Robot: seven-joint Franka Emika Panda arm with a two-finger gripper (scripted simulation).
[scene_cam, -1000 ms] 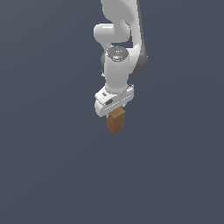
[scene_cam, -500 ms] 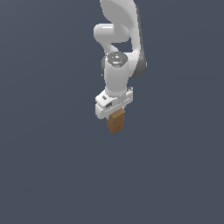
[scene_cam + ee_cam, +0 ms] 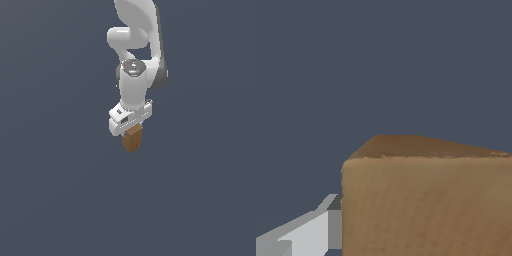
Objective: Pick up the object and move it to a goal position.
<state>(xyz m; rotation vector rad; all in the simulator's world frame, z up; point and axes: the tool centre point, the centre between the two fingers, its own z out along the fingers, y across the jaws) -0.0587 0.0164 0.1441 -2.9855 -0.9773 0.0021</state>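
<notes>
While the white Panda arm (image 3: 136, 55) hangs down from twelve o'clock in the exterior view, its gripper (image 3: 131, 131) sits just below the frame's centre with a tan-brown wooden block (image 3: 132, 139) held in it. Most of the block shows beneath the white gripper body, and it is narrower than that body. It pokes out toward six o'clock, leaning slightly so that its bottom end drifts toward seven o'clock. Around it there is only the flat slate-blue background (image 3: 50, 190), with no surface touching the block anywhere that can be seen.

From the wrist view the block fills the area from the centre out to four and five o'clock, showing a broad, grainy tan face and a darker brown face above it, foreshortened into a thin wedge. One white finger (image 3: 306, 232) with a dark grey pad lies flat against the block's side at about seven o'clock, touching it. The opposite finger is out of frame, so the grip is seen from one side only; the jaws stand closed to the block's width, clamped on it rather than fully together.
</notes>
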